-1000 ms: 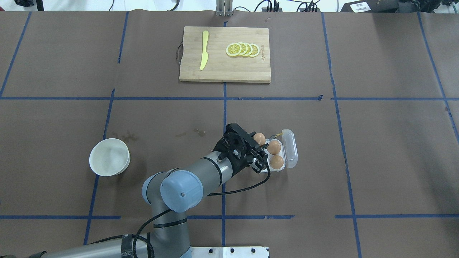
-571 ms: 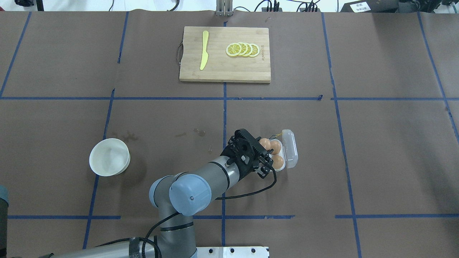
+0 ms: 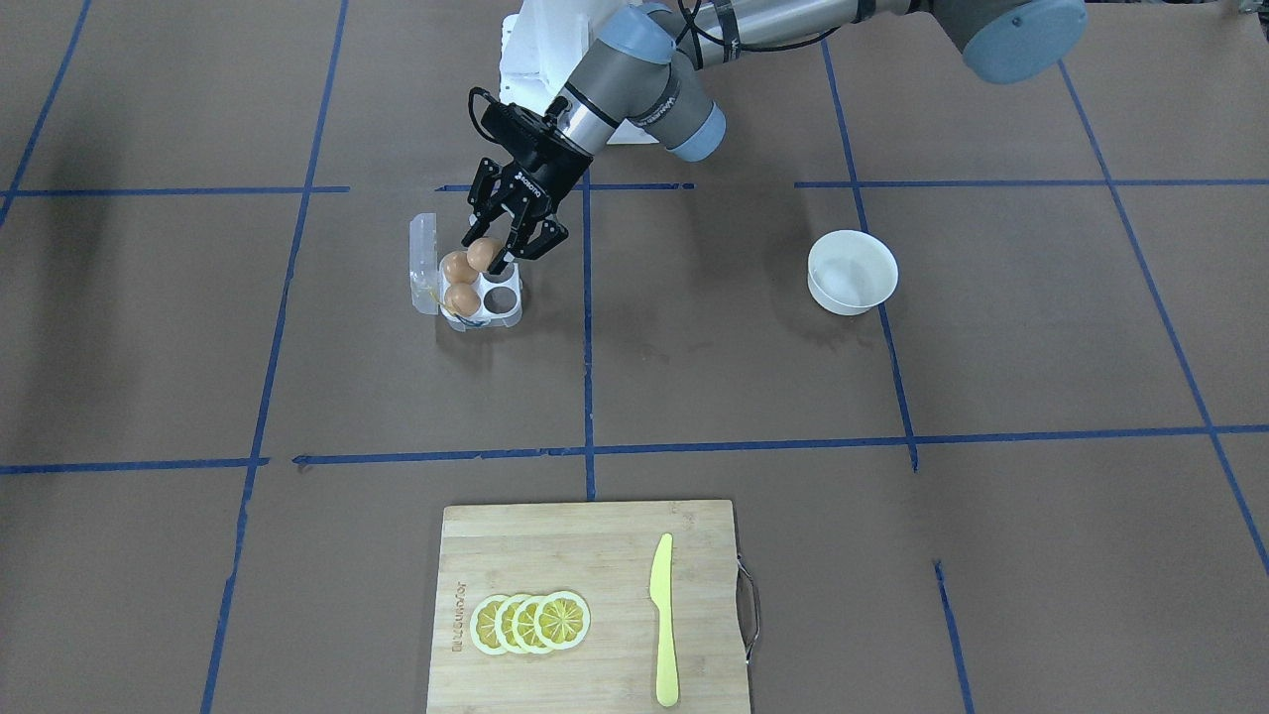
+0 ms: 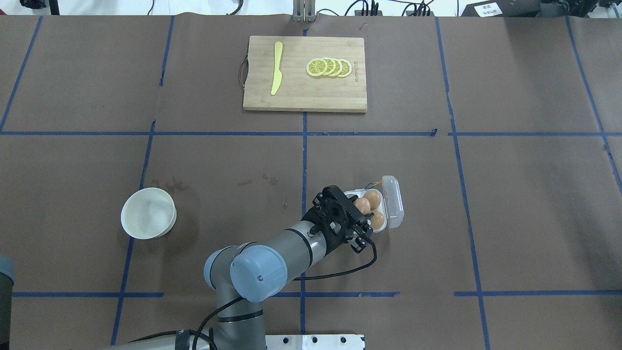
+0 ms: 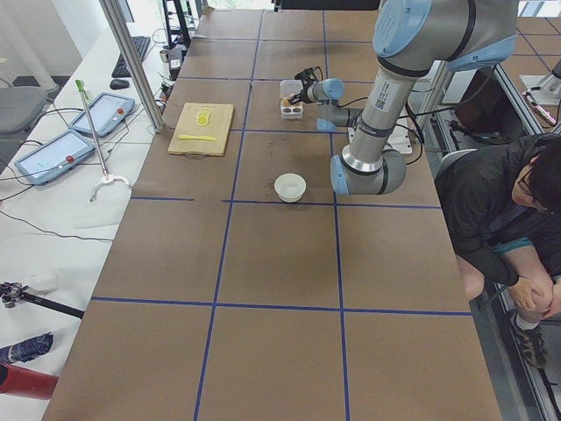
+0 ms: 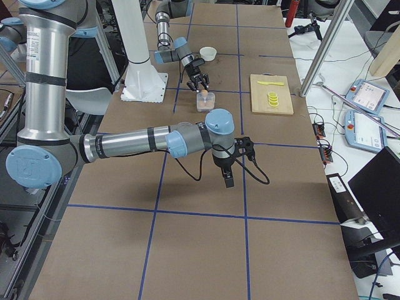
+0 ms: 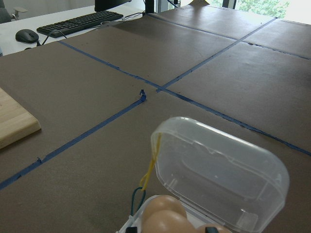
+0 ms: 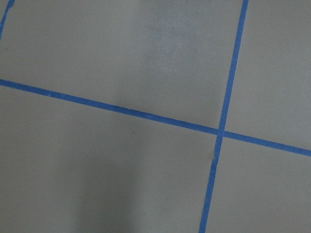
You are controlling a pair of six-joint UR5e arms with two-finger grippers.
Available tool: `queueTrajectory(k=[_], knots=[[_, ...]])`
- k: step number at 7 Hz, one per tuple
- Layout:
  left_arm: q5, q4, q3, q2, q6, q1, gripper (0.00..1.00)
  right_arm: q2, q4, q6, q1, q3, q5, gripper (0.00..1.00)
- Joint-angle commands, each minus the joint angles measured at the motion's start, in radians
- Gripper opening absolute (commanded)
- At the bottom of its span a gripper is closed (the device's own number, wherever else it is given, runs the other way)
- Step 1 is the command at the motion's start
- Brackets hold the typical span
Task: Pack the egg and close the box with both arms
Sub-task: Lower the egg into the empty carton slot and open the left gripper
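Note:
My left gripper (image 3: 489, 257) is shut on the egg (image 3: 481, 252) and holds it just above the box (image 3: 502, 297), over a near cell. The box's tray holds two other brown eggs (image 3: 457, 268) on its lid side, and its clear lid (image 4: 393, 201) lies open to the right. In the overhead view the left gripper (image 4: 363, 210) covers the tray's left half. The left wrist view shows the lid (image 7: 218, 170), a yellow scrap (image 7: 148, 170) and an egg top (image 7: 165, 216). My right gripper (image 6: 226, 179) hangs over bare table far from the box; I cannot tell if it is open.
A white bowl (image 4: 148, 213) stands left of the box. A wooden cutting board (image 4: 296, 95) with lemon slices (image 4: 329, 67) and a yellow knife (image 4: 277, 68) lies at the far side. An operator (image 5: 508, 202) sits beside the robot's base.
My left gripper has moved a little toward the robot with the egg, over the box's tray.

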Motion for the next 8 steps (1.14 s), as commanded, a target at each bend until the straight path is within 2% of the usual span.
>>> queueTrajectory(k=[1, 2, 3, 6, 7, 8], knots=[[0.0, 0.0, 0.001, 0.002, 0.001, 0.007, 0.36, -0.001, 0.0, 0.0, 0.0, 0.0, 0.0, 1.0], [0.0, 0.0, 0.001, 0.0, 0.001, 0.008, 0.54, -0.001, 0.0, 0.0, 0.0, 0.0, 0.0, 1.0], [0.0, 0.0, 0.001, 0.0, 0.001, 0.01, 0.58, -0.001, 0.0, 0.0, -0.001, -0.002, 0.0, 1.0], [0.0, 0.0, 0.001, 0.0, 0.001, 0.016, 0.59, -0.001, 0.0, 0.0, 0.0, -0.003, 0.0, 1.0], [0.0, 0.0, -0.002, 0.0, 0.001, 0.016, 0.63, -0.001, 0.0, 0.0, 0.0, -0.003, 0.0, 1.0], [-0.018, 0.001, -0.012, -0.001, 0.001, 0.014, 0.85, -0.001, 0.0, 0.0, 0.0, -0.003, 0.001, 1.0]])
